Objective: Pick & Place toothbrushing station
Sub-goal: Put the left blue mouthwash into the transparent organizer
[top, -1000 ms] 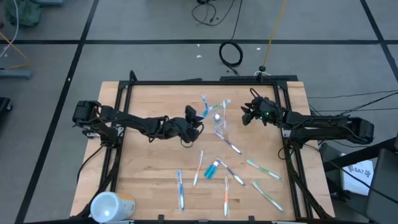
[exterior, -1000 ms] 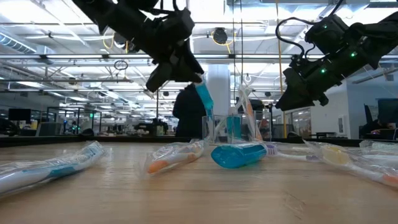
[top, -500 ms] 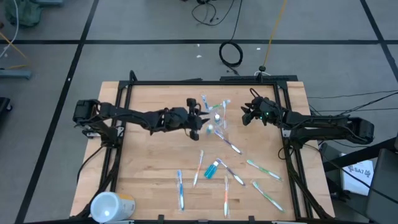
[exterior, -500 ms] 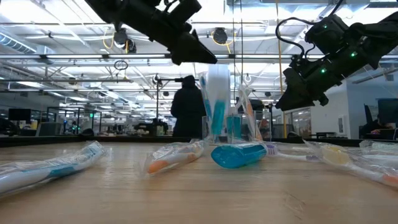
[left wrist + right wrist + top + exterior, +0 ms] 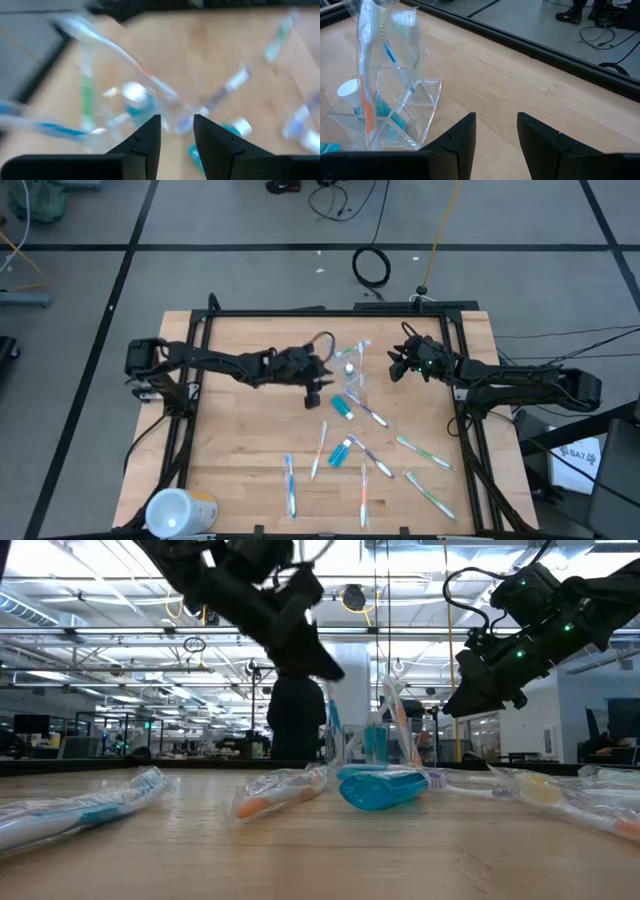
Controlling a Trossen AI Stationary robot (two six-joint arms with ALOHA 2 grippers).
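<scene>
A small clear cup stands at the table's middle, far side, with wrapped toothbrushes and a toothpaste tube upright in it. A blue toothpaste tube lies flat on the table just near of the cup. My left gripper hovers left of the cup, open and empty; its wrist view is blurred. My right gripper waits right of the cup, open and empty. A second blue tube and several wrapped toothbrushes lie on the near half of the table.
A large white and yellow cylinder lies at the near left corner. Loose toothbrushes are spread over the near right. The table's black frame runs along the far edge. Bare wood lies to the left.
My left gripper has carried a blue toothpaste tube up over the cup from its left and has let it go. The tube has fallen and now lies flat on the table just near of the cup. My left gripper has stayed close to the cup.
</scene>
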